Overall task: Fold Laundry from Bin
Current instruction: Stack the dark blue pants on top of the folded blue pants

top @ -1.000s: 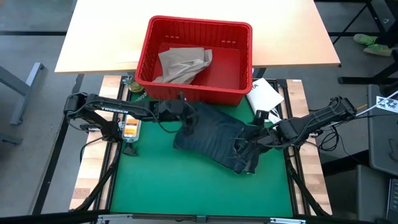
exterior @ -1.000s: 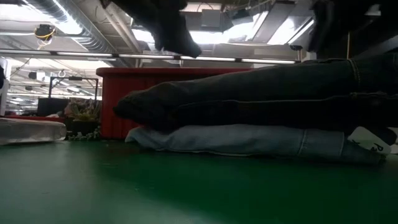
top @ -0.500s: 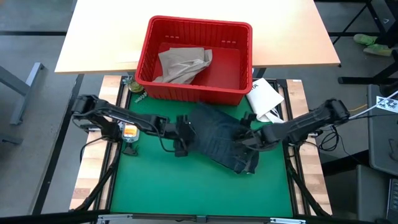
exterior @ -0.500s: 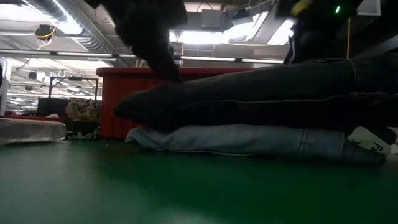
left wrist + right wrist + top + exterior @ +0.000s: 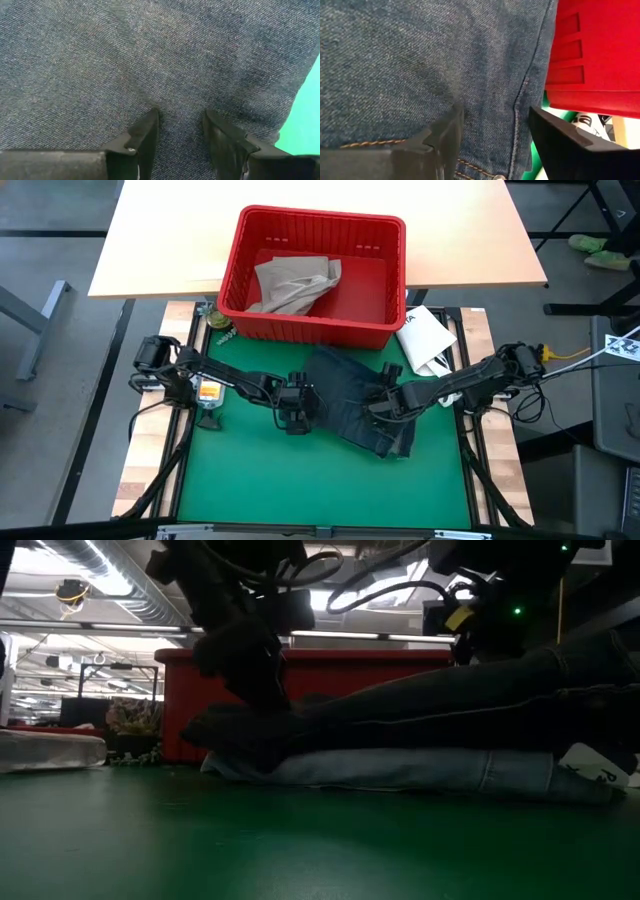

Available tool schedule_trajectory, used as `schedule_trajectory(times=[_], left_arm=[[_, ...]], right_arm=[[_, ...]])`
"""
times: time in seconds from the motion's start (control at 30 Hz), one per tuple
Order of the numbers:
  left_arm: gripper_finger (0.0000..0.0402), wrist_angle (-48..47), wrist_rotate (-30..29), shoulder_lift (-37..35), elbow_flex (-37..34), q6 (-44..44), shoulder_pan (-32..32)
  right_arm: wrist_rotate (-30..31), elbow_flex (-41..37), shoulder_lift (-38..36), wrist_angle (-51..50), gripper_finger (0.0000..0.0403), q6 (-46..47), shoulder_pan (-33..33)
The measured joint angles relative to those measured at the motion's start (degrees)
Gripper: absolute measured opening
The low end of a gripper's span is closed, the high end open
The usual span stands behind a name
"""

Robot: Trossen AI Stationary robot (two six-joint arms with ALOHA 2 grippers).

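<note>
**Both claws pressing down on folded jeans in front of the bin**

Landmark: the red bin (image 5: 312, 275), sitting at the far edge of the green mat (image 5: 270, 480) on the table (image 5: 140, 470).

Jeans (image 5: 350, 395): dark blue denim, lying folded on the mat just in front of the bin's near wall, w/ one end reaching toward the right side of the mat. In the low view the jeans (image 5: 450, 700) are resting on top of a light blue garment (image 5: 400, 768), which is lying flat on the mat.

Khaki trousers (image 5: 292, 285): lying crumpled inside the bin, toward its left half.

Left claw (image 5: 296, 415): reaching in from the bin's left side and bearing on the jeans' left edge. Wrist view: fingers (image 5: 142, 135) standing apart, tips pushing into the denim, a strip of cloth showing betw. them; not clenched, nothing lifted.

Right claw (image 5: 380, 408): coming in from the bin's right side, sitting on the jeans' right portion. Wrist view: fingers (image 5: 447, 135) spread wide over denim near a seam, w/ the bin's red wall showing beside; released, gripping nothing.

White packet (image 5: 425, 335): lying just off the bin's near right corner.
</note>
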Motion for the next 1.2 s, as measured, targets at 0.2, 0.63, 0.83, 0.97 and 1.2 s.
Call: schedule_trajectory(times=[0.2, 0.63, 0.83, 0.97, 1.2], left_arm=[[0.0151, 0.15, 0.14, -0.85, -0.27, 0.02, 0.0], [0.0151, -0.8, 0.09, -11.78, -0.7, -0.04, 0.17], [0.0151, 5.57, 0.04, -12.62, -0.61, 0.07, 1.55], [0.0151, 8.69, 0.01, -12.64, -0.55, 0.09, 3.65], [0.0151, 10.86, -0.03, -11.61, -0.37, 0.11, 9.51]], right_arm=[[-0.76, 1.35, -0.33, -1.46, 0.0225, -0.08, 0.05], [-1.47, 18.48, -0.17, -12.29, 0.0225, -4.89, 0.07], [-1.64, 20.17, -0.22, -8.89, 0.0225, -4.95, 0.07], [-5.47, 20.11, 0.32, -7.28, 0.0225, -4.85, 0.48], [-6.95, 17.7, 2.54, 0.64, 0.0225, -4.73, 4.7]])
